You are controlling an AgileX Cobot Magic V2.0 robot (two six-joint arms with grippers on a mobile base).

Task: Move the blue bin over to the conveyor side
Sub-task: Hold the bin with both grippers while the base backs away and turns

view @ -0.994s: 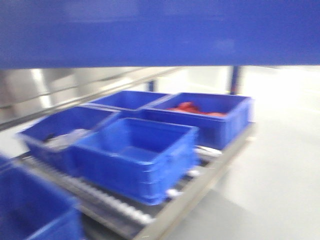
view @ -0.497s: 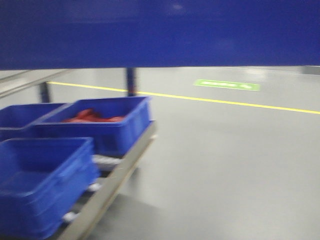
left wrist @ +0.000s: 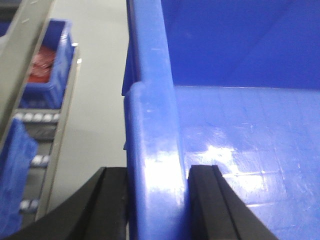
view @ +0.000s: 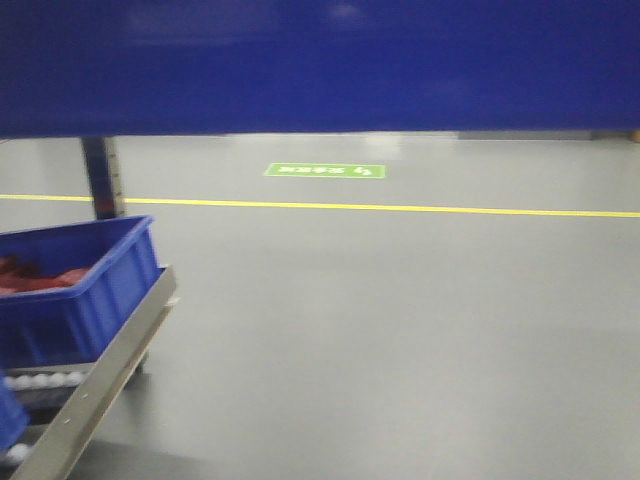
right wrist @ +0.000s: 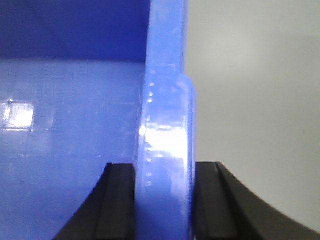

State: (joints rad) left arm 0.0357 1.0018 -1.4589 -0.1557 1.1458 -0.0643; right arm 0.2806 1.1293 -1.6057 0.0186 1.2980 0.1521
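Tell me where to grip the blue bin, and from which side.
Grip the blue bin by the rolled rim of opposite walls, from above, one finger inside, one outside: the thin upright wall fits between. Both hold so: left end effector, right end effector.

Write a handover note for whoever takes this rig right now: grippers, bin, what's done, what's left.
Left gripper: shut on one side rim of the large glossy bright-blue plastic bin, one finger inside, one outside.
Right gripper: shut on the opposite rim the same way.
Bin: held between both arms, empty as far as shows, grey floor beside it; the metal roller rack, with another blue bin holding red items, is off to the left.
Done: bin gripped and apparently clear of the rack.
Left: reach the conveyor, which no view shows, and set the bin down at its side.
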